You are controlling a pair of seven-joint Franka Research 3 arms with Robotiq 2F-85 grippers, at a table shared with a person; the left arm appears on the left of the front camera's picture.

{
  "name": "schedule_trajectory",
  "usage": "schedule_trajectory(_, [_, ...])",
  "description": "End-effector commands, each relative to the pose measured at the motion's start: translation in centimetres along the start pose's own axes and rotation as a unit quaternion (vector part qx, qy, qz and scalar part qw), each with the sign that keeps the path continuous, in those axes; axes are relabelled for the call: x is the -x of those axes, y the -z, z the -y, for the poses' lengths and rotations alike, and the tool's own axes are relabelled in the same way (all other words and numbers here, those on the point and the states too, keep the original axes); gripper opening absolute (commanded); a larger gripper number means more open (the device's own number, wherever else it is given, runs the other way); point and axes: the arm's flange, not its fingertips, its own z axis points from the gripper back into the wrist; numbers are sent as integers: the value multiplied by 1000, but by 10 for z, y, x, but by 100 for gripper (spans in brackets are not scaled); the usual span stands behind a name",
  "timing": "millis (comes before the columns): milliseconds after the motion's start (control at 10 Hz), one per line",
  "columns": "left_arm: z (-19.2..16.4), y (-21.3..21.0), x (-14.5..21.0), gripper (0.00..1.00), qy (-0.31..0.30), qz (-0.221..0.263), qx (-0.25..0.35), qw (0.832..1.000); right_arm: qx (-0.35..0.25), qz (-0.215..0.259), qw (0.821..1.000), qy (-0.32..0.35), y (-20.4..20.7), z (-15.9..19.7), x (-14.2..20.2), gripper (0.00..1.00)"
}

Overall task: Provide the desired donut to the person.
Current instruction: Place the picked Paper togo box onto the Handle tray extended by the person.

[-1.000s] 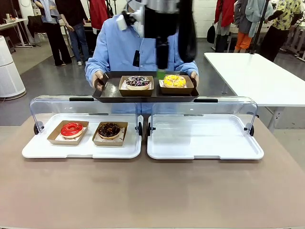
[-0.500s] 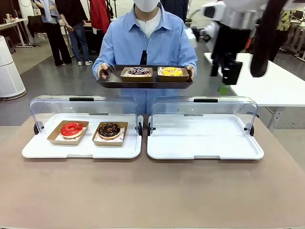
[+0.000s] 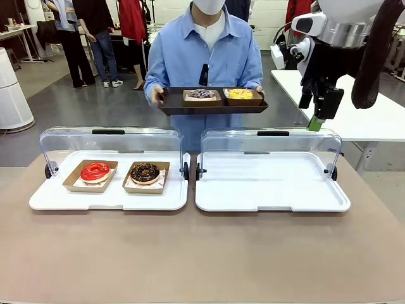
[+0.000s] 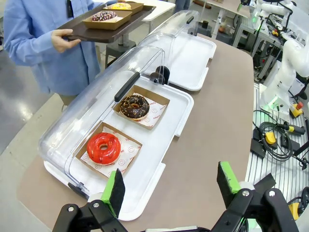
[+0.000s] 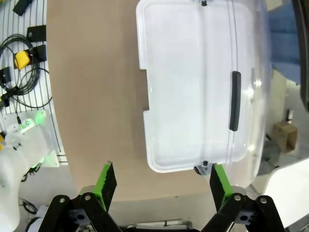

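Observation:
The person (image 3: 205,50) in a light blue shirt stands across the table, both hands holding a dark tray (image 3: 212,108). It carries a purple-sprinkled donut (image 3: 201,94) and a yellow donut (image 3: 240,94) in paper boxes. On the left white tray (image 3: 107,197) lie a red glazed donut (image 3: 95,171) and a chocolate donut (image 3: 145,172). My right gripper (image 3: 316,121) hangs open and empty, high over the back right of the empty white tray (image 3: 272,193). My left gripper (image 4: 171,188) is open above the table edge, near the red donut (image 4: 103,147) and the chocolate donut (image 4: 134,106).
Clear domed lids (image 3: 111,142) stand raised behind both white trays, each with a black handle (image 5: 234,100). A white table (image 3: 345,95) stands at the back right. Brown tabletop (image 3: 202,253) stretches in front of the trays. Other people stand far behind.
My right arm has swung from over the person's tray to the right and now hangs above the empty tray. The person has drawn back the dark tray and shifted slightly right.

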Motion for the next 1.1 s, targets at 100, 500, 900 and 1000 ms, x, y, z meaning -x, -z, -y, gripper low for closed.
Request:
schedule_trajectory(100, [0, -1, -1, 100, 5, 11, 2, 1000, 4, 1, 1000, -1, -3, -2, -1, 100])
schedule_trajectory(500, [0, -1, -1, 100, 5, 11, 2, 1000, 4, 1, 1000, -1, -3, -2, -1, 100])
schedule_trajectory(900, [0, -1, -1, 100, 5, 11, 2, 1000, 4, 1, 1000, -1, -3, -2, -1, 100])
schedule_trajectory(1000, [0, -1, -1, 100, 5, 11, 2, 1000, 4, 1, 1000, -1, -3, -2, -1, 100])
